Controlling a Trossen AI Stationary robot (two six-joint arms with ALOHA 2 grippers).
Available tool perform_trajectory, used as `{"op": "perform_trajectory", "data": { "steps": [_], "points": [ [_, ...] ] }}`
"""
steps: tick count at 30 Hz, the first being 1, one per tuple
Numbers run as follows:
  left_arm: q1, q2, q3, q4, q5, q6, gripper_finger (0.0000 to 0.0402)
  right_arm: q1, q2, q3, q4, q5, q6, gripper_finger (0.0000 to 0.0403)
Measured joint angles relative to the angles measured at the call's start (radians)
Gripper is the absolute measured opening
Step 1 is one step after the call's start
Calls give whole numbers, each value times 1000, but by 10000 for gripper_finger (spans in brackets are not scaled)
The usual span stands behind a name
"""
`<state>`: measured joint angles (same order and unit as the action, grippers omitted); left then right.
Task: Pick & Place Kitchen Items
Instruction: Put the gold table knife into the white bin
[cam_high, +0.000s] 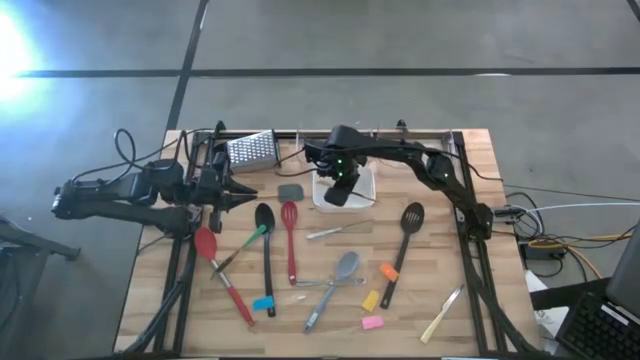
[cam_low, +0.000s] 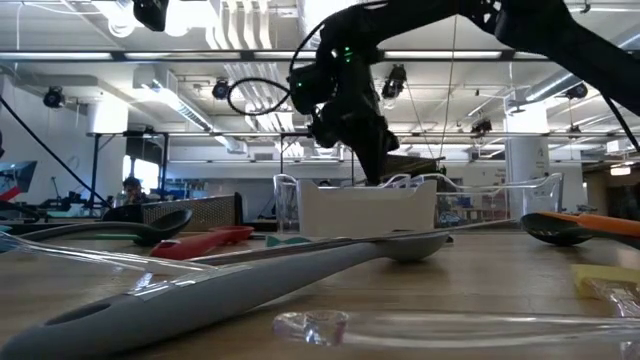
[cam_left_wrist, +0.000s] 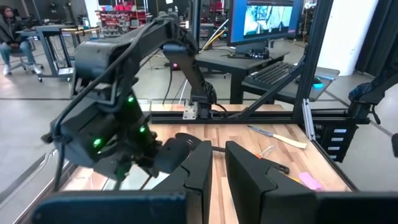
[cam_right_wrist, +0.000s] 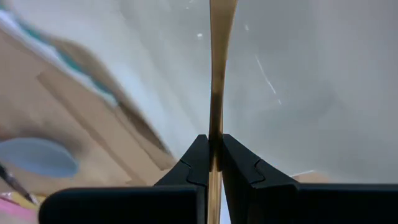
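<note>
My right gripper (cam_high: 340, 190) hangs over the white square tray (cam_high: 362, 188) at the table's far middle, shut on a thin wooden stick (cam_right_wrist: 217, 74). In the low view it reaches down behind the tray's front wall (cam_low: 365, 210). My left gripper (cam_high: 240, 192) waits at the far left, its fingers nearly together and empty (cam_left_wrist: 217, 168). On the table lie a black spoon (cam_high: 265, 225), red spatulas (cam_high: 290, 235) (cam_high: 215, 260), a grey spoon (cam_high: 340, 275), tongs (cam_high: 340, 230), a slotted black spoon (cam_high: 405, 235), and orange (cam_high: 389, 271), yellow (cam_high: 371, 299), pink (cam_high: 372, 322) and blue (cam_high: 263, 303) pieces. My right gripper pinches the wooden stick (cam_right_wrist: 216, 140) between its two fingers. The stick runs along the fingers and sticks out well past their tips. The fingers point down over the white tray. The stick's far end lies outside the wrist view.
A steel box grater (cam_high: 250, 150) lies at the far left by my left gripper. A grey piece (cam_high: 290, 190) lies beside the tray. A pale wooden utensil (cam_high: 442, 315) lies near the front right corner. Clear bins (cam_low: 500, 195) stand behind the tray.
</note>
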<state>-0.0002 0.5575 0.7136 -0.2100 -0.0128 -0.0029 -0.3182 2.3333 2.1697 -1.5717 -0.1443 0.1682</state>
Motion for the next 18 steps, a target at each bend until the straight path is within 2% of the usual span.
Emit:
{"op": "perform_trajectory", "data": {
  "steps": [5, 18],
  "points": [
    [-1, -1, 0, 0, 0, -2, 53, -28, 25, -16, 1, -37, 1, 13],
    [-1, -1, 0, 0, 0, -2, 53, -60, 25, -50, 12, -41, 46, 13]
  ]
}}
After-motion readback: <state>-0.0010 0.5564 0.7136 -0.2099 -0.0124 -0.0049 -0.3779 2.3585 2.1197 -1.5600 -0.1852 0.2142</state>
